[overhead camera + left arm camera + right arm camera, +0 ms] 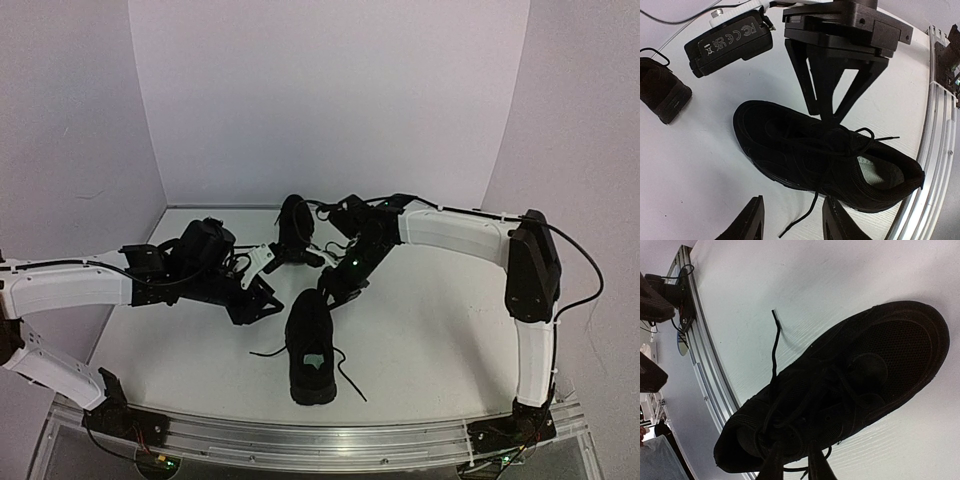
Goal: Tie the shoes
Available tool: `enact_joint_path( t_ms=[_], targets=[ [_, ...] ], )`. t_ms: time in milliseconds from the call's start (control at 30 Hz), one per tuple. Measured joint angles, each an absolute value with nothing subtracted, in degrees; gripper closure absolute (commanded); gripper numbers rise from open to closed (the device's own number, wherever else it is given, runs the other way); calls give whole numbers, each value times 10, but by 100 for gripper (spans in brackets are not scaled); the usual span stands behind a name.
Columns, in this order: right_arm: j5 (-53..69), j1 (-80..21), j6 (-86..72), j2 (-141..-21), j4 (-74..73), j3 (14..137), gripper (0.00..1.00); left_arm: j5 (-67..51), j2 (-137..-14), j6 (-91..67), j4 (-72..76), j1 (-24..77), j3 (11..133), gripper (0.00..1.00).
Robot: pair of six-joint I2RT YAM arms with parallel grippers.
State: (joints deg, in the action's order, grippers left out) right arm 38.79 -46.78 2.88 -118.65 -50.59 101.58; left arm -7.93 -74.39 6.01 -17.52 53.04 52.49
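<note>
Near the table's front edge lies one of the black shoes (310, 345), toe pointing away from me, a pale insole label (318, 360) showing inside. The other shoe (293, 225) sits farther back. My left gripper (792, 225) is open low at the near shoe's (825, 160) left side. A loose lace end (800, 217) lies on the table between its fingers, untouched. My right gripper (795, 467) hovers over that shoe's (840, 390) laces near the tongue. Its fingers (772, 465) stand a little apart, and I see nothing clamped between them.
An aluminium rail (330, 440) runs along the table's near edge, just behind the near shoe's heel. The right arm's black wrist block (730, 42) hangs above the table to the shoe's right. White walls (330, 100) close in the back and sides.
</note>
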Motion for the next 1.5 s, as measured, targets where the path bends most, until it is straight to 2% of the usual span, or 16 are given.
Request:
enact_joint_path(
  t_ms=[500, 733, 800, 933, 1000, 1500],
  targets=[
    [398, -468, 37, -1192, -507, 1009, 68, -113, -762, 111, -175, 540, 547, 53],
    [408, -468, 45, -1199, -506, 987, 69, -103, -790, 84, -139, 541, 552, 52],
    [410, -468, 46, -1201, -506, 980, 73, -100, -794, 69, -124, 541, 552, 52],
    [417, -468, 48, -1203, -506, 977, 93, -98, -798, 42, -96, 541, 552, 51],
    [421, -468, 51, -1203, -506, 977, 100, -95, -800, 30, -88, 541, 552, 51],
    [448, -468, 36, -1203, -483, 977, 100, -62, -844, -144, -36, 540, 534, 47]
  ],
)
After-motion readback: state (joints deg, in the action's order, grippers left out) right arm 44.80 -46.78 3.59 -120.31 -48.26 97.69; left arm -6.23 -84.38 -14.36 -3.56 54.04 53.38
